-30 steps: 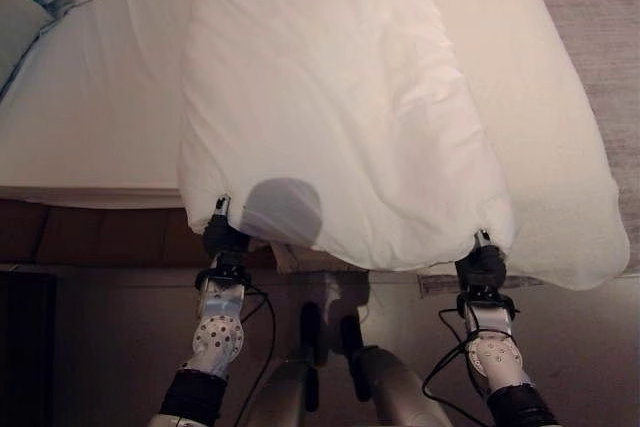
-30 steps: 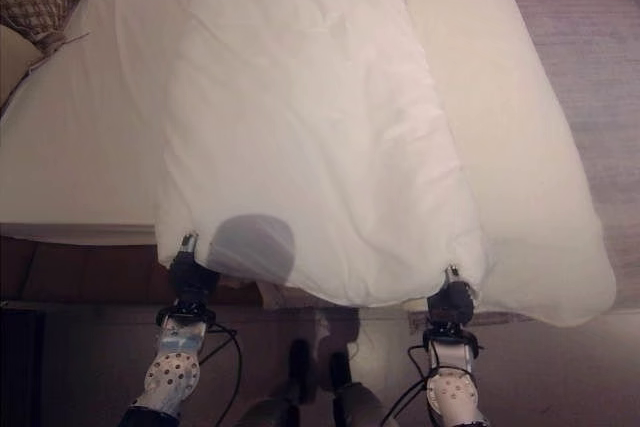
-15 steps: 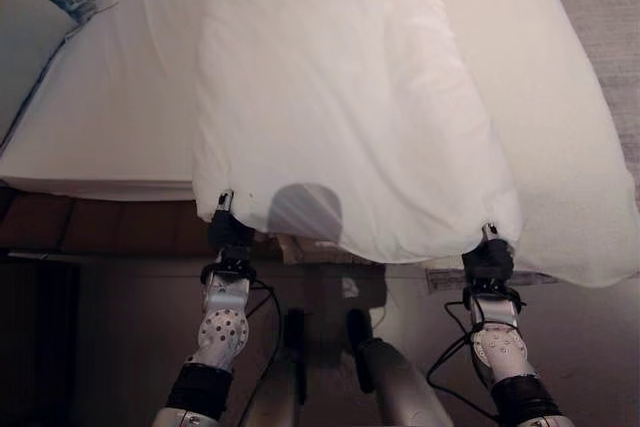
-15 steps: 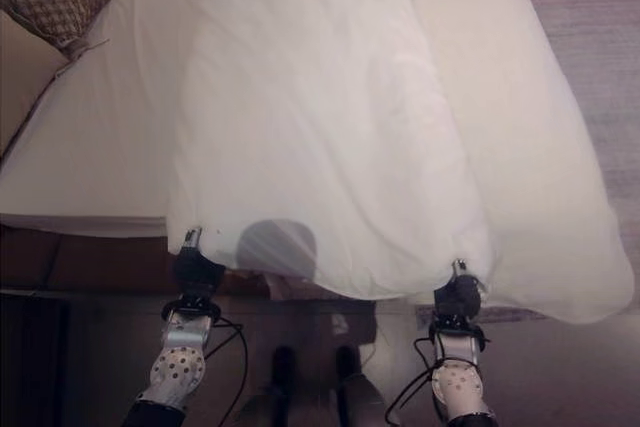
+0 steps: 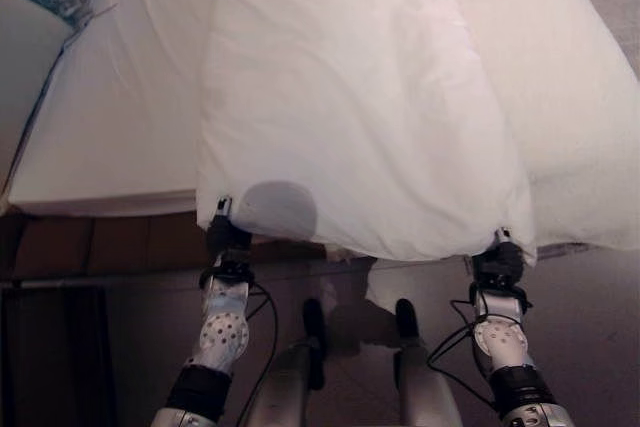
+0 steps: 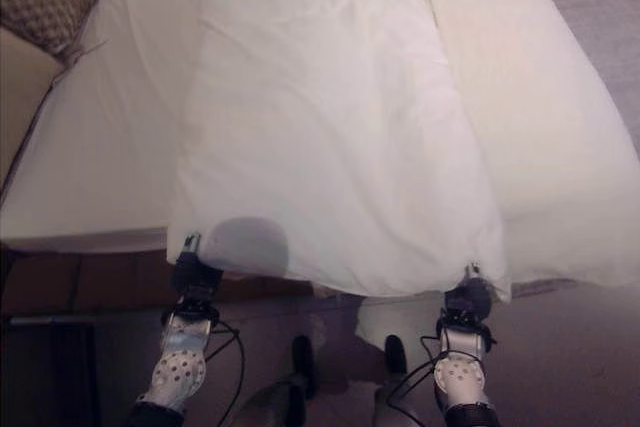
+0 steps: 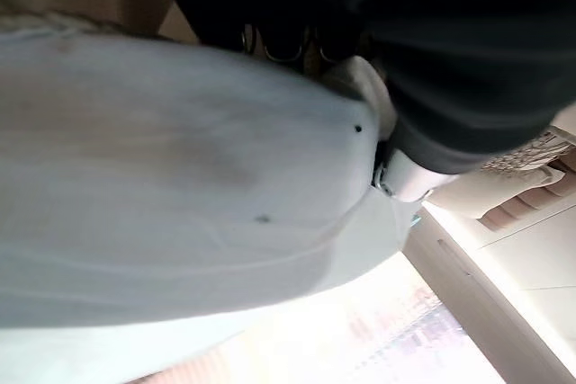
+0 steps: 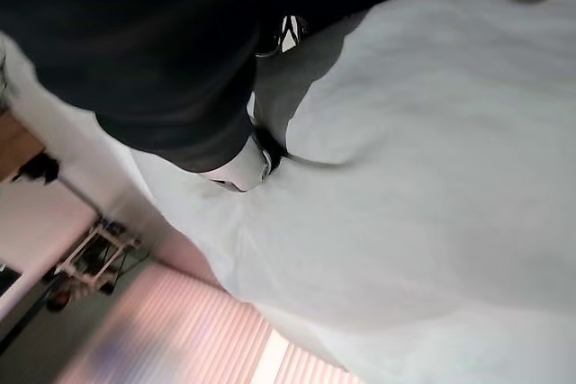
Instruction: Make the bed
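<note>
Where eyes see duvet [image 5: 360, 117], wrists cloth.

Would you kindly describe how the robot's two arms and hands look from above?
Both arms are silver-grey with perforated, dotted wrist housings and dark bands below. The left hand and right hand sit under dark ribbed covers.

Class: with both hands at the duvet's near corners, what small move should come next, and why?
Probably lower the near edge. The left hand and right hand hold the duvet past the mattress end, and it already lies stretched flat.
</note>
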`<state>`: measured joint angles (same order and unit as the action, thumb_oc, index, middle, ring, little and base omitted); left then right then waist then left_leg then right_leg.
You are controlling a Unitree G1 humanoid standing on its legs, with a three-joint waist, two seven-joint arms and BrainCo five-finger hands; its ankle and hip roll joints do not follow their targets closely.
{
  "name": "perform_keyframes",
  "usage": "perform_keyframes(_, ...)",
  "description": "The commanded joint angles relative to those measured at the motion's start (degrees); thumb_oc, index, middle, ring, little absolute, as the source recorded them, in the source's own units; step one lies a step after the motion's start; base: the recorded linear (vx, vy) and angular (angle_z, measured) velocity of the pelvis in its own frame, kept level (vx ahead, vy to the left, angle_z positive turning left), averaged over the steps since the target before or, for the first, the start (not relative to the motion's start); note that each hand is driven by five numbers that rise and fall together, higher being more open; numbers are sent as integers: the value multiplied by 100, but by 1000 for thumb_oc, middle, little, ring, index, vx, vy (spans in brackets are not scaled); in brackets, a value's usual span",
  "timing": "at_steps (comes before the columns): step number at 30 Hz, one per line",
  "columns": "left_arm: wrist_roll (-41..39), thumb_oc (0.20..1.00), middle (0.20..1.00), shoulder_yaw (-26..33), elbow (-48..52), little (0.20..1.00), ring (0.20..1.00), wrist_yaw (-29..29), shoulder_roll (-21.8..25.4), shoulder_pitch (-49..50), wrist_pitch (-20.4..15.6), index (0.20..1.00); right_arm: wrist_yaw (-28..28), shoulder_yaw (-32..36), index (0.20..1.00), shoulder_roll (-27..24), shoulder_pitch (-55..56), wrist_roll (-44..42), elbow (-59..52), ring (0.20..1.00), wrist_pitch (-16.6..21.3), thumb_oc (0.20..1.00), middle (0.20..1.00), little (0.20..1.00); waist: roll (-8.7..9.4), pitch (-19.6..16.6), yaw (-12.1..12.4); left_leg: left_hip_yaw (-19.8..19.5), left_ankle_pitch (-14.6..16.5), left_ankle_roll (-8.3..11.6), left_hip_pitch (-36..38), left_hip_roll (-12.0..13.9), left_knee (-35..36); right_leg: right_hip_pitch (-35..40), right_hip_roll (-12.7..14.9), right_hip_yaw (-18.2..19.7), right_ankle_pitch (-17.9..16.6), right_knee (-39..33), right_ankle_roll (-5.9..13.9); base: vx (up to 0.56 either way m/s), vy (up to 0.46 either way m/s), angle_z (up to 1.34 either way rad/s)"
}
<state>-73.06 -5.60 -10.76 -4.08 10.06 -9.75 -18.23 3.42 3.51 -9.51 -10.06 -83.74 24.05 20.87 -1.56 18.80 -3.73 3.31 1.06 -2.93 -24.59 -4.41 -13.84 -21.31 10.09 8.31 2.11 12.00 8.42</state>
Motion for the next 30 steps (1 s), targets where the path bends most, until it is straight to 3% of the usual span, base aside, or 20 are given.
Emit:
perform_keyframes(1,323,200,200,277,518,200,200,-17,234,148,-242,200,-127,23,200,-90,373,151,-83,200,158,200,200,200,96,-253,-214,13,85,305,-8,-28,102,-161,-780,262,-532,-630,-162,-12,131,43)
perform_keyframes(3,329,200,200,279,523,200,200,-24,232,149,-241,200,-129,22,200,-91,369,151,-79,200,158,200,200,200,95,-250,-218,9,84,308,-1,-27,111,-165,-783,258,-521,-613,-165,-20,18,27)
perform_keyframes(4,276,200,200,323,441,200,200,-125,193,129,-263,200,-88,-31,200,-83,350,122,-57,200,179,200,200,200,94,-179,-238,-46,31,316,43,-46,183,-286,-969,307,-461,-442,-212,-40,-30,23)
perform_keyframes(9,205,200,200,406,342,200,200,-235,89,150,-292,200,13,-59,200,-196,231,181,81,200,87,200,200,200,76,-180,-124,-12,-14,378,-26,60,113,-299,-996,249,-415,-295,-204,-53,-111,14)
perform_keyframes(19,185,200,200,342,14,200,200,-393,26,-61,-277,200,405,-260,200,-323,43,696,17,200,90,200,200,200,50,-324,-186,-75,-242,460,-66,275,410,-303,-1020,30,-495,-542,-248,-28,-95,5)
perform_keyframes(22,244,200,200,410,23,200,200,-463,126,-266,-329,200,476,-352,200,-386,-147,784,-62,200,80,200,200,200,59,-368,-172,-87,-249,450,-77,283,400,-306,-1019,39,-508,-550,-246,-4,-4,1)
perform_keyframes(26,499,200,200,453,234,200,200,-1017,675,-1257,-479,200,937,-1004,200,-782,-963,1161,-952,200,12,200,200,200,95,-470,-123,-102,-243,436,-49,266,376,-306,-1000,18,-511,-460,-225,-8,14,-1)
perform_keyframes(30,433,200,200,615,434,200,200,-1029,1046,-1641,-555,200,1057,-1279,200,-986,-1377,1211,-1624,200,111,200,200,200,150,-427,-74,-136,-270,419,-20,218,390,-332,-1014,37,-545,-385,-192,-33,25,3)
